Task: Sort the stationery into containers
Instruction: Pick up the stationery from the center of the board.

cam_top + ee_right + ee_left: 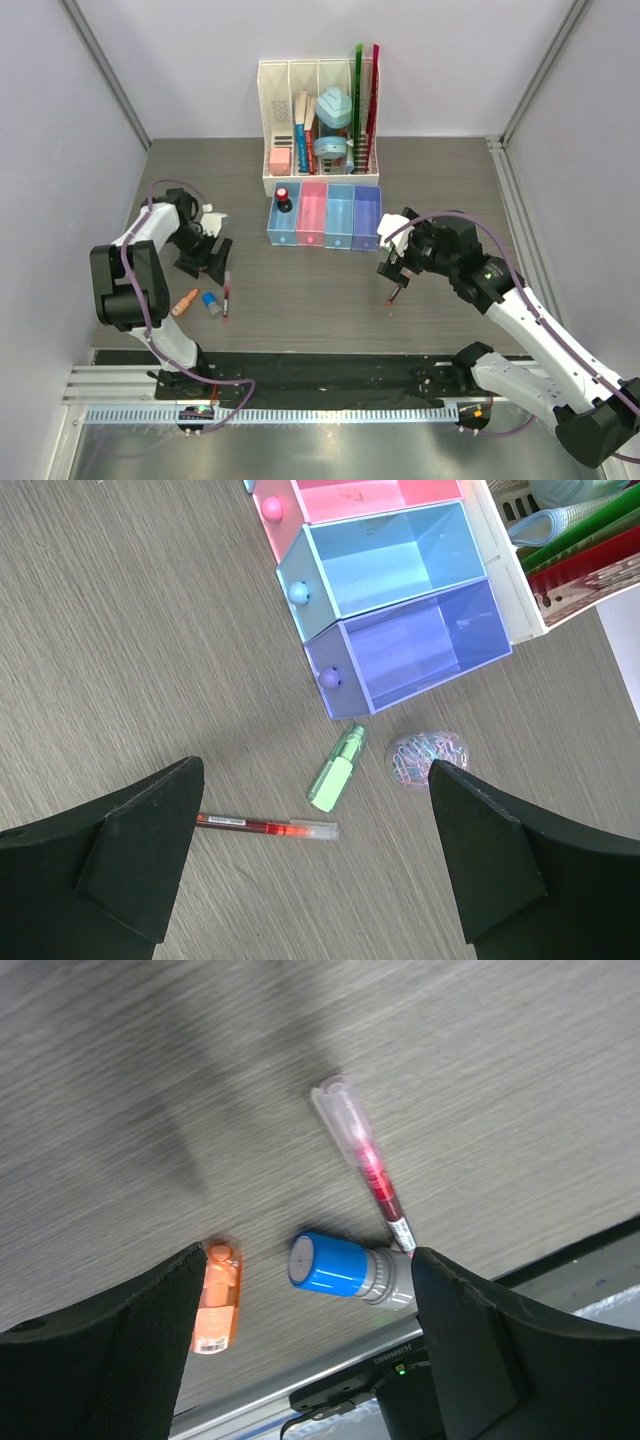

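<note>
The four joined bins stand mid-table: blue (pixel 281 228), pink (pixel 311 222), light blue (pixel 339 222), purple (pixel 366 222). A red-capped cylinder (pixel 283 197) stands in the blue bin. My left gripper (pixel 208 260) is open and empty, above an orange piece (pixel 217 1297), a blue-capped cylinder (pixel 345 1270) and a dark-red pen (pixel 365 1160) on the table. My right gripper (pixel 396 268) is open and empty, above a second pen (pixel 268 827), a green piece (pixel 337 770) and a clear lilac disc (pixel 424 759) to the right of the purple bin (pixel 420 645).
The white slotted organiser (pixel 318 125) with rulers and books stands right behind the bins; its edge shows in the right wrist view (pixel 540 540). The table's near edge and a black strip (pixel 320 378) lie just below the left group of items.
</note>
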Motion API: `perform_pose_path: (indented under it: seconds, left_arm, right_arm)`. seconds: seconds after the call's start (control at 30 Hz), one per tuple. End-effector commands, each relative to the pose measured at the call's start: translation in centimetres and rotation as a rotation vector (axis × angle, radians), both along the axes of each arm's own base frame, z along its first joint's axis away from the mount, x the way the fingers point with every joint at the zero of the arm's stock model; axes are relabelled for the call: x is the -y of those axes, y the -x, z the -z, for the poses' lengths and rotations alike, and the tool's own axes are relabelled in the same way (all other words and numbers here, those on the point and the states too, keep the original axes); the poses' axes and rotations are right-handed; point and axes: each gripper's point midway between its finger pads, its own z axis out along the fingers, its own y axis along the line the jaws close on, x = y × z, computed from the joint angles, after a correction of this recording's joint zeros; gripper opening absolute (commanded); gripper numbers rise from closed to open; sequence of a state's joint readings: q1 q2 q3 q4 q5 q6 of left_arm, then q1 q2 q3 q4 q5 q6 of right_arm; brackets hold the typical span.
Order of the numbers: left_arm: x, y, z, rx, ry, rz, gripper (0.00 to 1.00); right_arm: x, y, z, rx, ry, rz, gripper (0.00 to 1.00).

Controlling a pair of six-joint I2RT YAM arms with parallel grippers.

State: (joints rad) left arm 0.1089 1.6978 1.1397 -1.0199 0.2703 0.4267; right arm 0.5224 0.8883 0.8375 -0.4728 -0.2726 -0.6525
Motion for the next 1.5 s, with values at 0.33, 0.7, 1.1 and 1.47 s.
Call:
perform_pose_path:
  seconds: [0.33,0.7,1.1,1.47]
  left_arm:
    - [1.1,4.2,0.3,-0.116,0.083,0.103,0.8]
    - [-0.7,5.6,1.2,-0.091,0.0,0.222,0.8]
    - [-0.8,5.4,1.9,-0.012,-0.017,0.271,0.82]
    - [0.8,5.6,1.1,-0.008,0.047,0.318,0.79]
  right_arm:
    - [0.3,0.0,-0.5,0.02,-0.009,0.007,1.0]
    - [0.5,0.1,-0.9,0.016,-0.022,0.019,1.0]
    - [0.8,0.2,-1.2,0.011,-0.039,0.033,1.0]
    - [0.9,0.3,-1.4,0.009,-0.049,0.033,1.0]
